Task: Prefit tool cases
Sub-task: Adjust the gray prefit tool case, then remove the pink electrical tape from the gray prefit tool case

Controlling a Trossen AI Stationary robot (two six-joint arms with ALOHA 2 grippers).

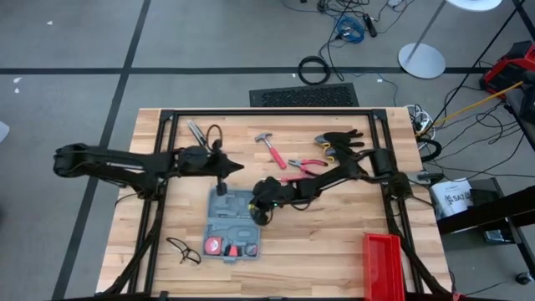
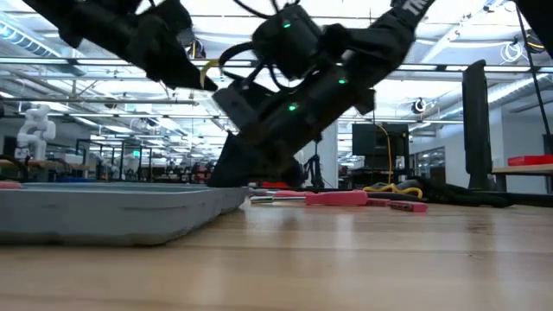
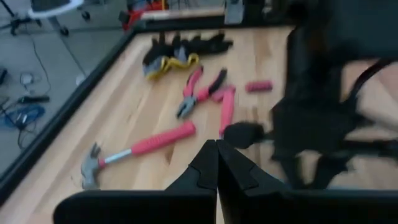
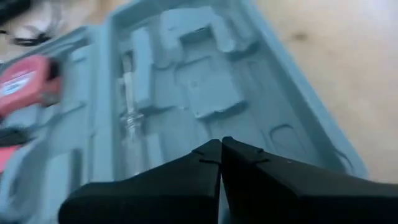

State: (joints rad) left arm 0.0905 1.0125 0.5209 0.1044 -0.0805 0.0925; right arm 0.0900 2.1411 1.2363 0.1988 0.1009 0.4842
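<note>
**Both grippers clenched over an open tool case**

Pale wooden planks form the table top (image 1: 334, 242) we look down on, framed by black rails, with grey floor and loose cables beyond it.

Starting at the left, we see the left arm stretching in from the table's left edge, its left gripper (image 1: 236, 167) pointing right just above the case's far end. In its own wrist view the two dark fingers (image 3: 205, 174) are pressed flat together with nothing between them.

Near the front left we find a pair of dark-framed safety glasses (image 1: 184, 250) lying on the wood. Just right of them sits the flat blue-grey plastic hinged tool case (image 1: 232, 221), open in the middle of the table, its grey moulded tray showing mostly bare pockets, with a red-and-black tape measure (image 4: 22, 84) seated towards its near end.

The right gripper (image 1: 261, 211) hangs over the case's right edge, its fingers (image 4: 249, 171) likewise clamped tight and empty.

Farther back we see a red-handled claw hammer (image 1: 269, 147), then red-handled pliers (image 1: 306, 165), then black-and-yellow work gloves (image 1: 338, 140), all on bare wood apart from the case.

At the front right stands a red rectangular plastic bin (image 1: 386, 263).
</note>
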